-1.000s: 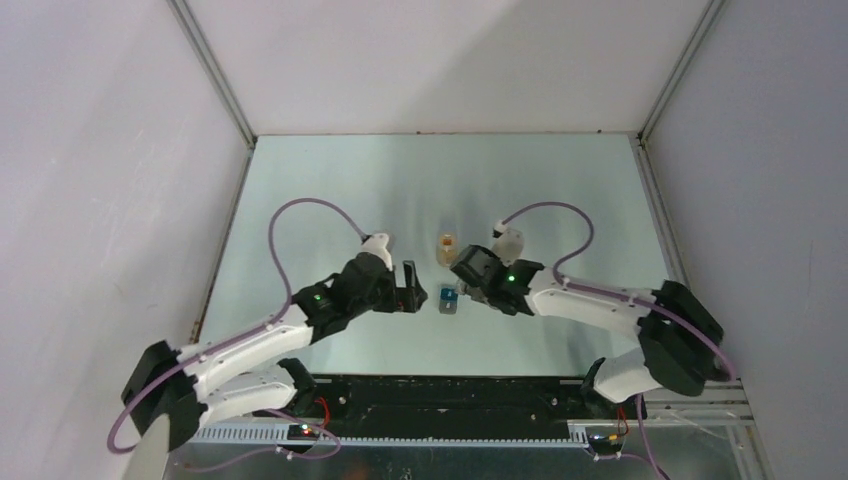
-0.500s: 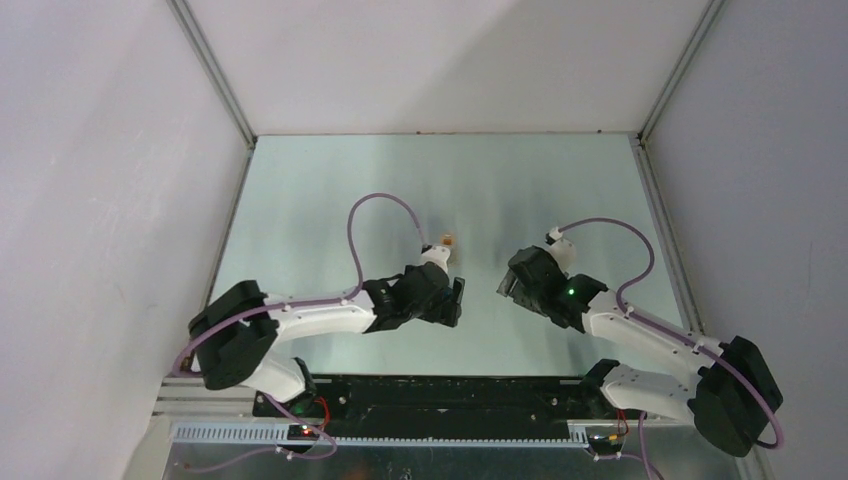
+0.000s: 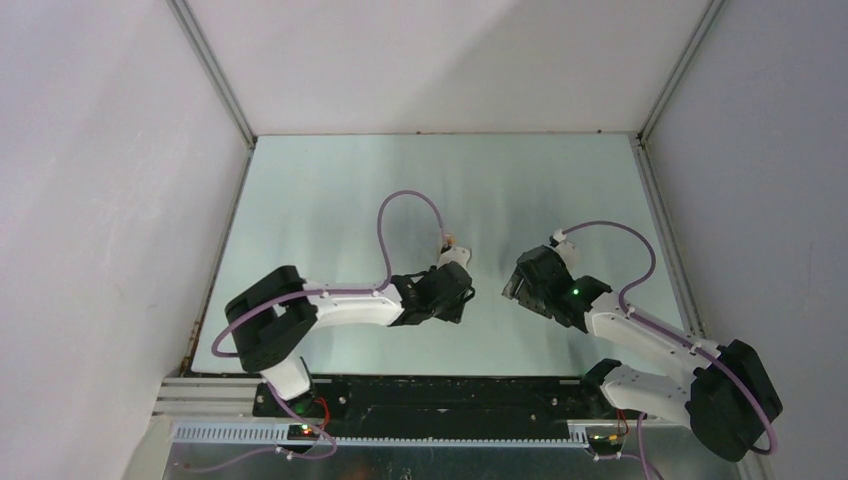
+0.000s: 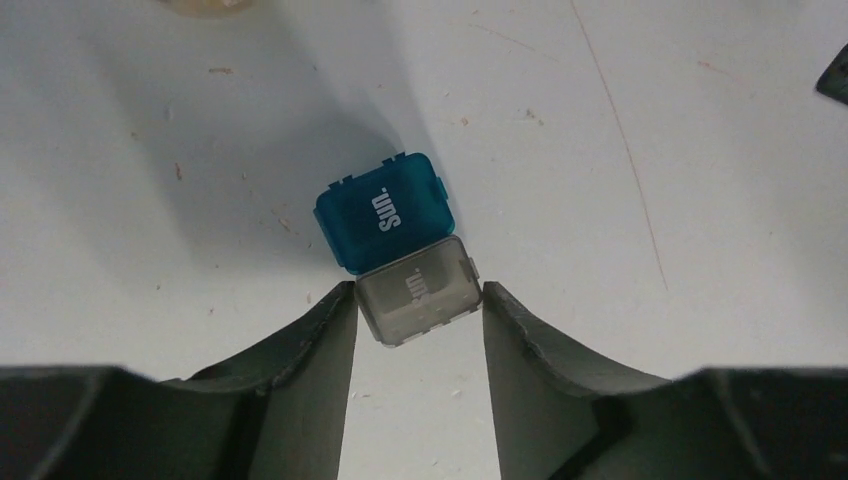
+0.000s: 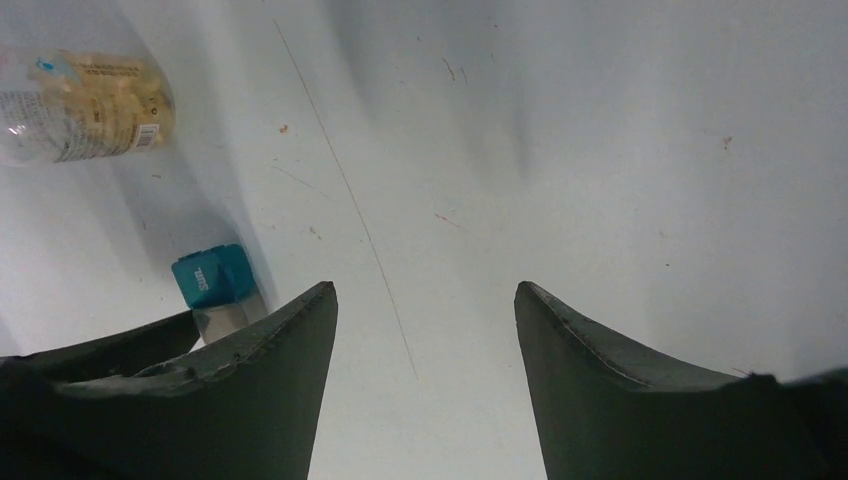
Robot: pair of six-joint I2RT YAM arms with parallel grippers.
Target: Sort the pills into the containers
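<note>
The table (image 3: 330, 200) is pale and bare-looking. The left arm (image 3: 340, 305) lies low, stretched to the right across its near part. The right arm (image 3: 640, 335) is bent and reaches back toward the middle. The left gripper (image 4: 418, 295) points down at the pill case (image 4: 398, 245), and its jaws pinch the grey half from both sides; the teal half lies just beyond the tips. The right gripper (image 5: 425, 290) hovers well apart with jaws spread and nothing between them. A small pill bottle (image 5: 85, 105) stands upright near the case.
</note>
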